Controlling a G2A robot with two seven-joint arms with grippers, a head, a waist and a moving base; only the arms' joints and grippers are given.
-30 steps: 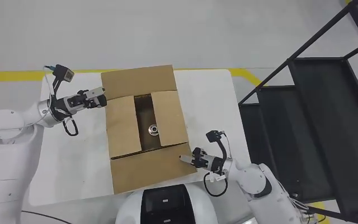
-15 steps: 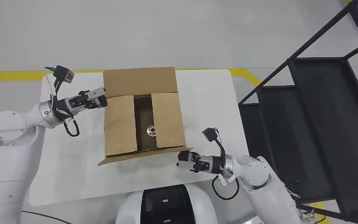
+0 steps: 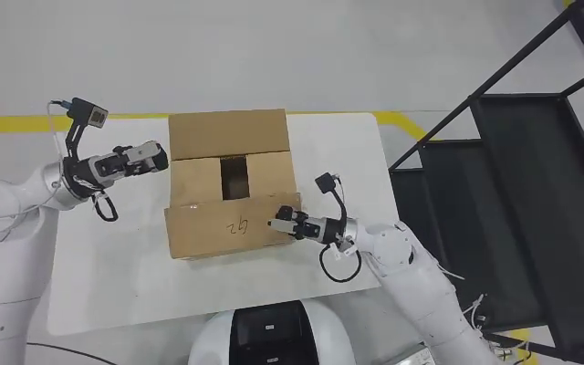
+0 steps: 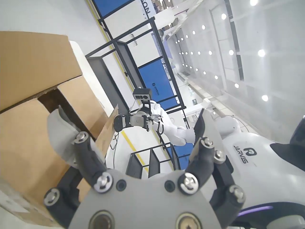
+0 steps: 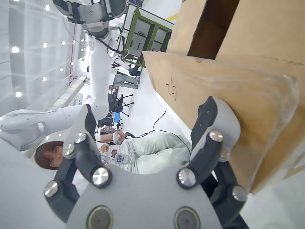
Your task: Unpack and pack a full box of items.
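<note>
The cardboard box (image 3: 228,137) sits on the table (image 3: 333,155), its near flap (image 3: 224,228), likely light, stiff yet creasable and best pushed near its free edge, touching the spread right gripper (image 3: 276,224), with the left gripper (image 3: 157,157) spread alongside.

Left arm (image 3: 41,187): at left edge of top view, forearm stretched level toward frame centre.
Left gripper (image 3: 155,157): upper left of top view, pointing right; fingers (image 4: 205,129) spread wide.
Right arm (image 3: 401,260): up from lower right of top view, elbow bent, forearm pointing left.
Right gripper (image 3: 281,224): near centre of top view, pointing left; pads (image 5: 87,120) held well apart.
</note>
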